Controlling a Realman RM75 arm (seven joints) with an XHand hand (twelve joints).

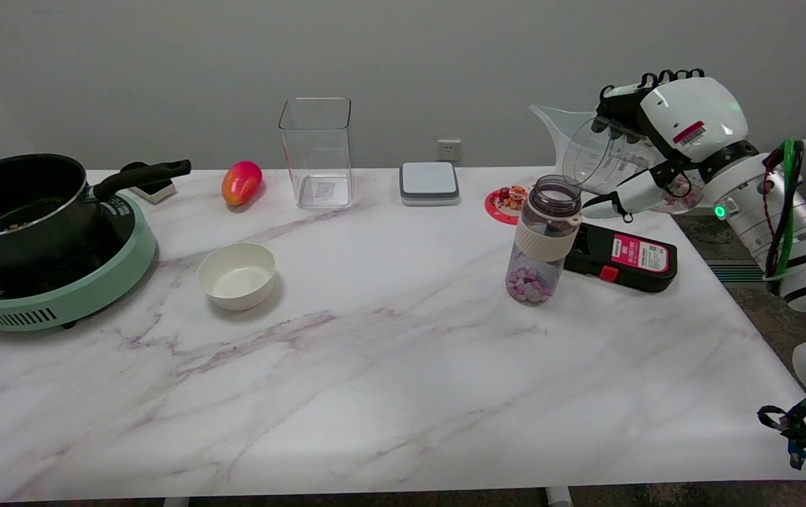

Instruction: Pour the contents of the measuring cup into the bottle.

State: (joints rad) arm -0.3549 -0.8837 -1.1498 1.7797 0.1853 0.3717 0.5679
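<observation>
My right hand (656, 141) grips a clear measuring cup (590, 151) in the air at the right. The cup is tilted with its spout pointing left and up, above and to the right of the bottle. A few pinkish pieces show at the cup's bottom near my palm. The clear bottle (542, 239) stands upright and uncapped on the marble table (375, 366), with a beige band around its upper half. Pink and purple pieces lie at its bottom.
A black device with a red label (621, 257) lies just right of the bottle. A red coaster with small figures (509, 203), a grey-white scale (429, 183), a clear square container (316, 151), a mango (241, 182), a white bowl (236, 275) and a pot on a green cooker (36, 239) stand around.
</observation>
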